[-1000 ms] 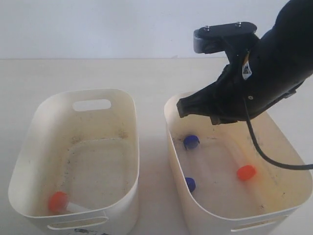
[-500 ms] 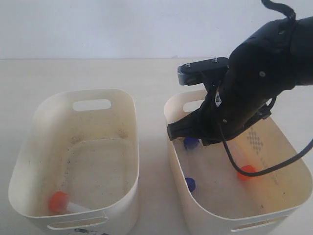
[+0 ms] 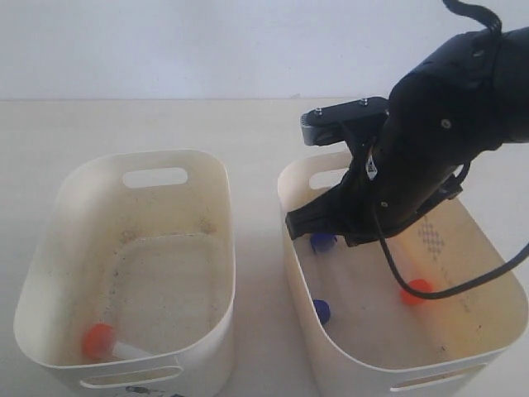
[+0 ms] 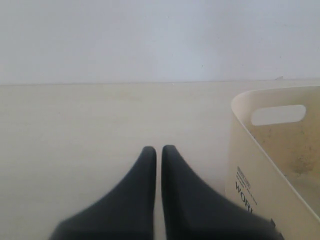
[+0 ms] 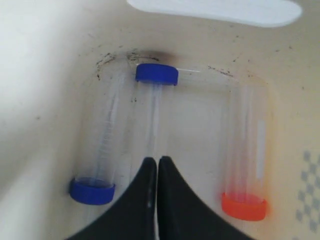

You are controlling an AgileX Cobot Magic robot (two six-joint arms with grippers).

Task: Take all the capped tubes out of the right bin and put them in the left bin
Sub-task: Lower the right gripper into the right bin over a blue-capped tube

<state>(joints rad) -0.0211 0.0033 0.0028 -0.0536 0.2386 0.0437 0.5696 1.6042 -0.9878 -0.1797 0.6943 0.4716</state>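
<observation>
In the right bin lie three clear capped tubes: one with a blue cap at the far end, one with a blue cap by the left wall, one with an orange cap on the right. My right gripper hangs shut and empty inside this bin, over the floor between the tubes, its tips hidden in the exterior view by the black arm. The left bin holds one orange-capped tube. My left gripper is shut over bare table, beside the left bin.
The two bins stand side by side on a pale table with a narrow gap between them. A black cable from the right arm loops over the right bin. A dotted diamond patch marks the right bin's inner wall.
The right arm has come down and leftward into the right bin over the last second, then nearly stopped. The tubes have not moved.
</observation>
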